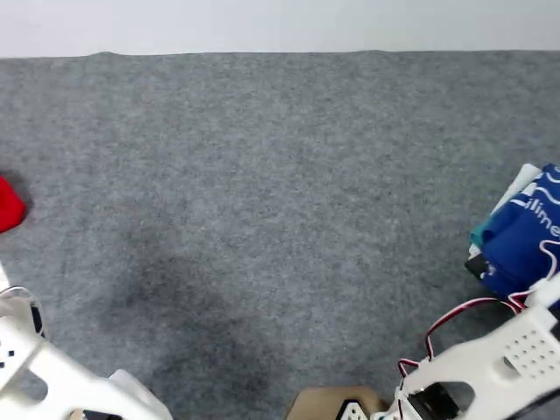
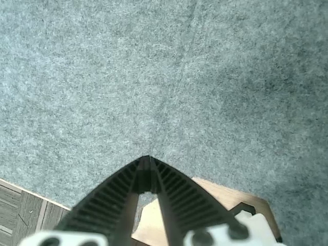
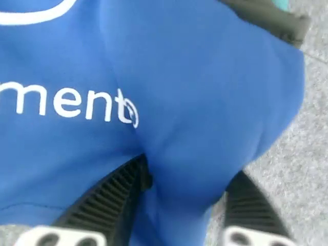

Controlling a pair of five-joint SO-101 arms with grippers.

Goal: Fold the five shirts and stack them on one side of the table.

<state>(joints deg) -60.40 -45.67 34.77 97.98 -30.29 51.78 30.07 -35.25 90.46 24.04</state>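
the big grey tabletop (image 1: 280, 166) is soft and fuzzy, and most of it is bare. that looks like the room kept for spreading a shirt out flat and folding it.

the pile of shirts (image 1: 486, 238) sits at the far right edge of the tabletop. it is pushed to one side because the task says to stack the folded shirts there, out of the way. the blue shirt (image 1: 525, 241) with white letters lies on top. bits of white, green-blue and black cloth peek out from under it, so a few shirts seem to be folded already.

the red shirt (image 1: 9, 205) is way over at the left edge, well apart from the pile. just a corner of it can be seen. i think it waits for its turn to be folded.

the right arm (image 1: 503, 354) leans in from the near side toward the pile. its right hand (image 3: 184, 202) is on the blue shirt. the two black fingers (image 3: 113, 195) are partly spread, and a fat bump of blue cloth fills the gap and touches both. so it looks like this hand is letting go of the blue shirt at its edge.

the left arm (image 1: 52, 372) sits at the near left corner. its left hand (image 2: 148, 163) is closed tight, tips together, with nothing in it. it hangs over bare grey tabletop near the edge.
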